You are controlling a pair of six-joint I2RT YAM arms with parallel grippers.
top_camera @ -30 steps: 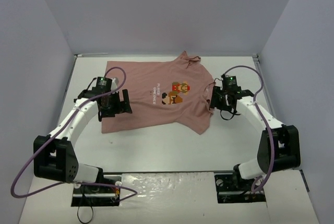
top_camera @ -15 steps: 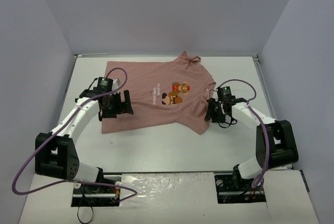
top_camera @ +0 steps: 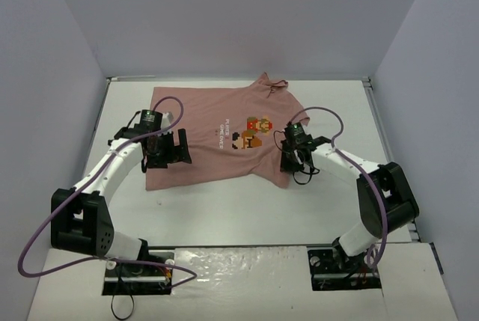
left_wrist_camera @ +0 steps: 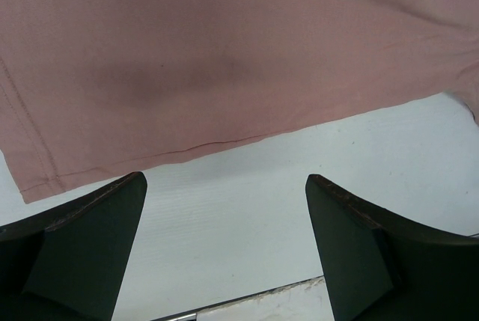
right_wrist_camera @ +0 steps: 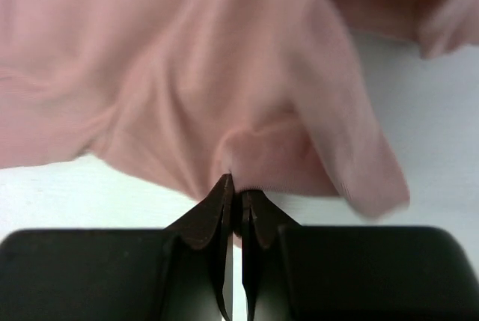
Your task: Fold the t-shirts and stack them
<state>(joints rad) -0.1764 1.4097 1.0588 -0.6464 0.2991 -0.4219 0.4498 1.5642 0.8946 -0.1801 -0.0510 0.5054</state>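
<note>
A dusty-pink t-shirt [top_camera: 209, 123] lies spread flat on the white table, its pixel-figure print [top_camera: 253, 132] facing up and its collar toward the right. My right gripper [top_camera: 289, 161] is at the shirt's right side, shut on a pinched fold of the pink fabric [right_wrist_camera: 247, 141]. In the right wrist view the right gripper [right_wrist_camera: 239, 186] has its fingertips closed together on the cloth, which bunches up above them. My left gripper [top_camera: 174, 150] hovers over the shirt's near-left edge. The left wrist view shows the left gripper [left_wrist_camera: 224, 205] wide open and empty, with the shirt's hem [left_wrist_camera: 224, 138] just beyond.
Grey walls close in the white table [top_camera: 224, 209] at the back, left and right. The table's near edge [left_wrist_camera: 247, 300] shows low in the left wrist view. Purple cables loop off both arms.
My right gripper has moved left onto the shirt's right side and closed on the fabric, pulling it inward. The left gripper has stayed open and nearly still.
</note>
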